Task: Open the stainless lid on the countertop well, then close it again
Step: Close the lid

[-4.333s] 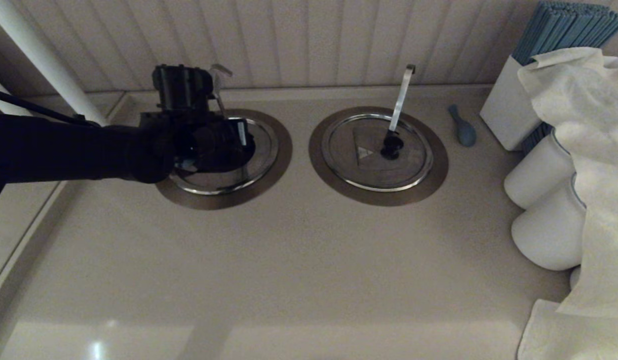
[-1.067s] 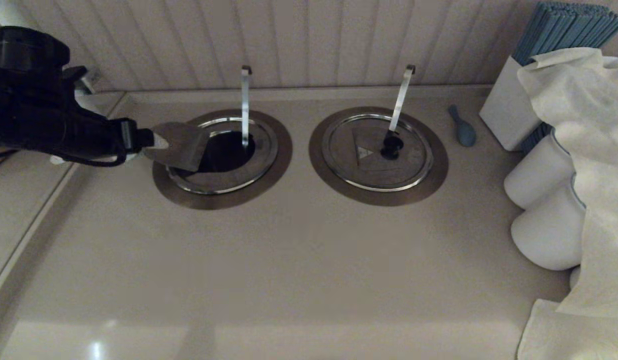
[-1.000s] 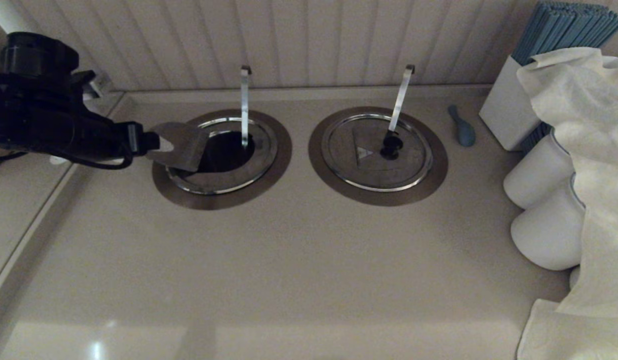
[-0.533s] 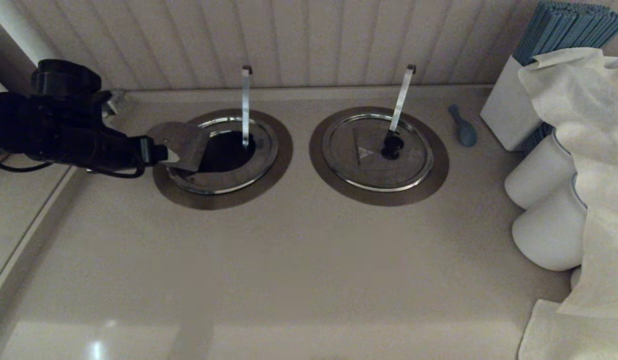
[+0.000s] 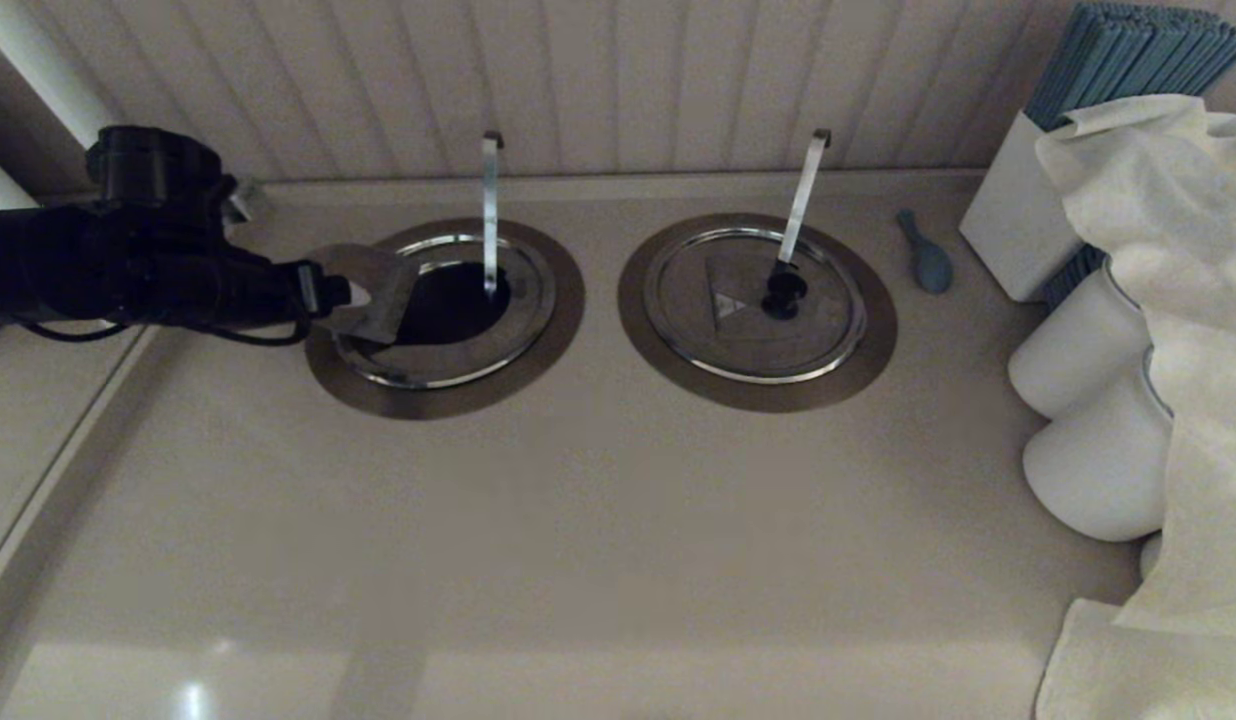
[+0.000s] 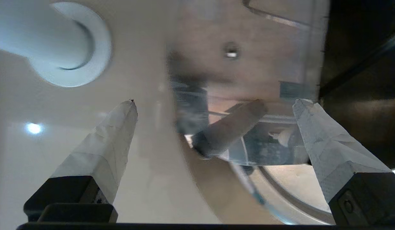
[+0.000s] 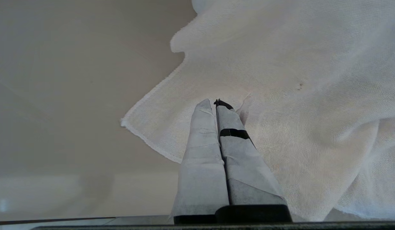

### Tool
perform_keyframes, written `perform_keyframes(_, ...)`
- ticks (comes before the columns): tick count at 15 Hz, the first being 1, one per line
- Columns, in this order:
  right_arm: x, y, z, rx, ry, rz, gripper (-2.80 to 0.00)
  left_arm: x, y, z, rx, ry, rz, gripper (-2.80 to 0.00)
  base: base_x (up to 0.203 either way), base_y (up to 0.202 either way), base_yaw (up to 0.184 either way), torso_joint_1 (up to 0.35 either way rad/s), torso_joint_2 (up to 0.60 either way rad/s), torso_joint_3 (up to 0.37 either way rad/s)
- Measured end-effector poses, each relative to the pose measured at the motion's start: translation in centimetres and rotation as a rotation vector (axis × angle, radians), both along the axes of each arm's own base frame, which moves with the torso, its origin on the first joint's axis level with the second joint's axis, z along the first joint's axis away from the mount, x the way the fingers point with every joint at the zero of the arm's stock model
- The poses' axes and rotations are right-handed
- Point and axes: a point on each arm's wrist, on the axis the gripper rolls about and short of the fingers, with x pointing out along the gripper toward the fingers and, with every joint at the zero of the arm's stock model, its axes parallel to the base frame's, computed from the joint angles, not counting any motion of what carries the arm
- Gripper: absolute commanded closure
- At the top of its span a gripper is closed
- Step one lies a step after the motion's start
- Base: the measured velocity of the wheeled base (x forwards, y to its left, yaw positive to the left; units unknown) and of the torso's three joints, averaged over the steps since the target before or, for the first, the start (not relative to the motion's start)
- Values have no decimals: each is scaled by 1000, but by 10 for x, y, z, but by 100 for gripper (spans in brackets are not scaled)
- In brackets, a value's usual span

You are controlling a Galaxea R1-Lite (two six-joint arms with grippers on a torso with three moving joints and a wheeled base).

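Observation:
The countertop well [image 5: 448, 300] on the left shows as a dark hole inside its steel collar [image 5: 448, 398], with the thin grey hooked rod [image 5: 490, 210] rising from it. The stainless lid's folding flap [image 5: 370, 290] is raised and leans left; the rest of the lid [image 5: 458, 358] lies flat. My left gripper [image 5: 346, 294] is open at the flap's left edge, level with the counter. In the left wrist view the left gripper [image 6: 215, 102] has its fingers wide apart, with the shiny flap [image 6: 242, 64] ahead of them. My right gripper [image 7: 215, 102] is shut and parked over a white cloth [image 7: 296, 80].
The twin lid [image 5: 753, 345] lies shut on the right with a black knob [image 5: 783, 290] and a pale strip handle [image 5: 804, 195]. A blue utensil [image 5: 928, 262], a white box [image 5: 1013, 225], white cups [image 5: 1083, 350] and a cloth [image 5: 1178, 330] crowd the right. A white pole [image 5: 38, 60] stands far left.
4.3 s ago the left gripper sat over the shut lid; the flap now stands raised. Over the last second the gripper has moved right and down, up to the flap's edge.

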Motion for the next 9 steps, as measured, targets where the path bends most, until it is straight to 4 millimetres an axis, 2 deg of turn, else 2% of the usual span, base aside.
perform_keyframes(9, 0, 0, 0, 0, 0, 0, 0, 2, -10, 9, -61, -32, 0, -280, 0, 0, 0, 0, 0, 0)
